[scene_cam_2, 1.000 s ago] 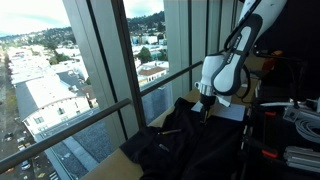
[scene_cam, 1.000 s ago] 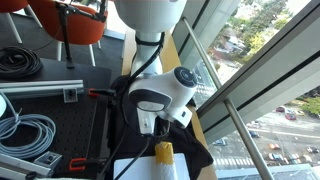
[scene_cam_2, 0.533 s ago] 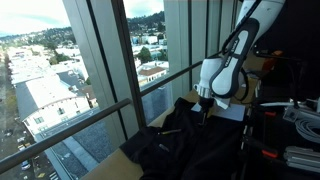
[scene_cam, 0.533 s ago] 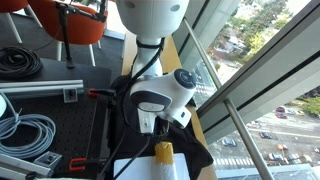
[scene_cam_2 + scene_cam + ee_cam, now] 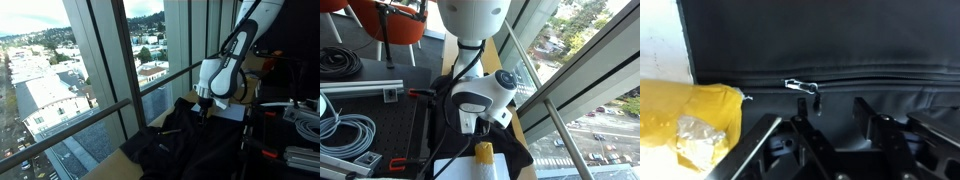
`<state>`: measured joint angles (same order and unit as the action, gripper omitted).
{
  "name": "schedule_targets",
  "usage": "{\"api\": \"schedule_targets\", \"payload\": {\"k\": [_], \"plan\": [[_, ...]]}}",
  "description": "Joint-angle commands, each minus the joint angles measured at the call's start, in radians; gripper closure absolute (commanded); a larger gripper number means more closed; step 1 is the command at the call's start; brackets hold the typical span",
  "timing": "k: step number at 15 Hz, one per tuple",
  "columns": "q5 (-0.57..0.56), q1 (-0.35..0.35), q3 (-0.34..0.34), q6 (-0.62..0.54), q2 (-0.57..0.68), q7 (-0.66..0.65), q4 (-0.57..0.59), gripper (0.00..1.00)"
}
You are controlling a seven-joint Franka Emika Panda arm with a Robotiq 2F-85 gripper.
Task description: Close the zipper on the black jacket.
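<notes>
Hovering over the black jacket (image 5: 820, 40), you are closing the gripper (image 5: 840, 128), still empty, just beside the zipper (image 5: 890, 82), presumably so its metal pull (image 5: 802, 87) can be pinched.

Opposed exteriors, wrist close over jacket (image 5: 820, 40)

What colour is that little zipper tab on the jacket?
Pale silver: the zipper tab stands out against the black jacket, best in the wrist view.
</notes>
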<state>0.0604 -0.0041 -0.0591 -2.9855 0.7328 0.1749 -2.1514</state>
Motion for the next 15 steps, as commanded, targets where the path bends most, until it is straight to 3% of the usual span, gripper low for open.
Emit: {"api": "schedule_targets", "payload": {"k": [1, 4, 15], "plan": [[-0.038, 0.005, 0.018, -0.002, 0.018, -0.034, 0.022, 0.8], [-0.041, 0.002, 0.03, 0.006, 0.025, -0.033, 0.034, 1.0], [-0.062, 0.03, 0.053, -0.004, 0.008, -0.046, 0.02, 0.98]]}}
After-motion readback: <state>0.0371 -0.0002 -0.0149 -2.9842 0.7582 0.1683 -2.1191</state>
